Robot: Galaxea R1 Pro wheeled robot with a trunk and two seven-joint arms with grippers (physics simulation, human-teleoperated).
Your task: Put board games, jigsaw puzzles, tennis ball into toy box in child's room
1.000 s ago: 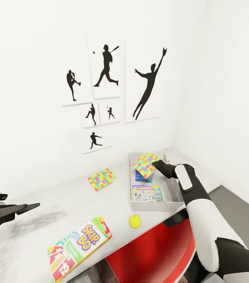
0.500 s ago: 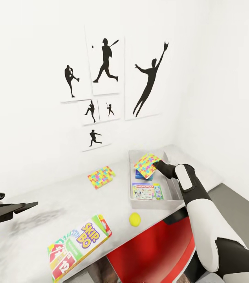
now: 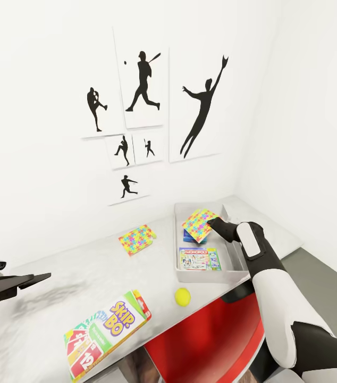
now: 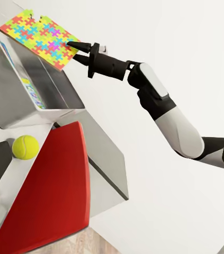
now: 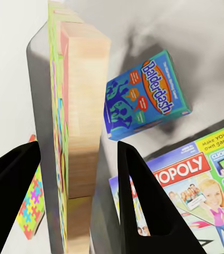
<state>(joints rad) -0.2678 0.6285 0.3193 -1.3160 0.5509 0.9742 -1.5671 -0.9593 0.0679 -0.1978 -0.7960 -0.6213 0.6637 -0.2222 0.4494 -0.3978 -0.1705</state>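
Grey table point(image 3: 57, 298): right gripper point(image 3: 211, 224) clamps jigsaw puzzle point(image 3: 199, 224) over toy box point(image 3: 232, 250) (Monopoly, Balderdash inside). Left gripper point(image 3: 40, 277) state: cannot tell.

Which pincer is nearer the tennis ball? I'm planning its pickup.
Right. The right pincer hangs over the toy box just beyond the tennis ball, shut on a jigsaw puzzle. The left pincer is off at the table's far left end.

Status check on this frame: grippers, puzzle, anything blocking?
Right gripper shut on jigsaw puzzle, held above toy box. Left gripper idle, state unclear. Nothing blocking.
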